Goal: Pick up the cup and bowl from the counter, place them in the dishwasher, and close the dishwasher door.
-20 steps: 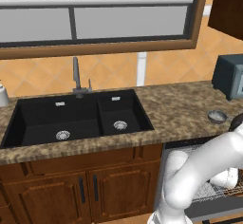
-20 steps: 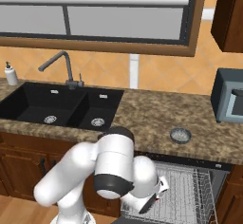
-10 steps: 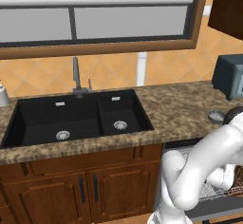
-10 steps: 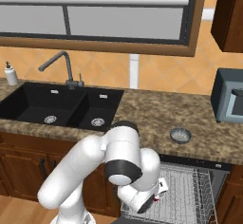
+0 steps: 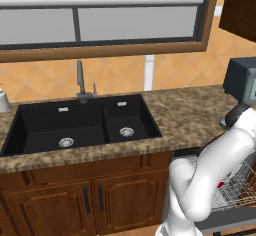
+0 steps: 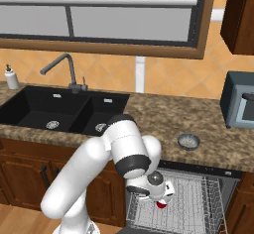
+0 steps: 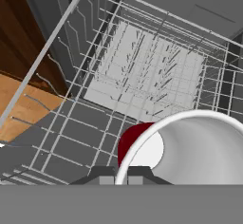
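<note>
My gripper is shut on the rim of the pale cup, which has a dark red part beside its wall. The hand hangs low over the white wire rack of the open dishwasher, where my gripper sits under the arm's elbow. The dishwasher door lies folded down. The small grey bowl rests on the speckled counter, above the dishwasher and apart from the gripper.
A black double sink with a faucet takes up the counter's left. A dark box-shaped appliance stands at the counter's right end. A soap dispenser is at the far left. Brown wooden cabinets flank the dishwasher.
The arm's elbow has swung to the right. The hand with the cup has stayed over the rack, rising slightly. The bowl has not moved.
</note>
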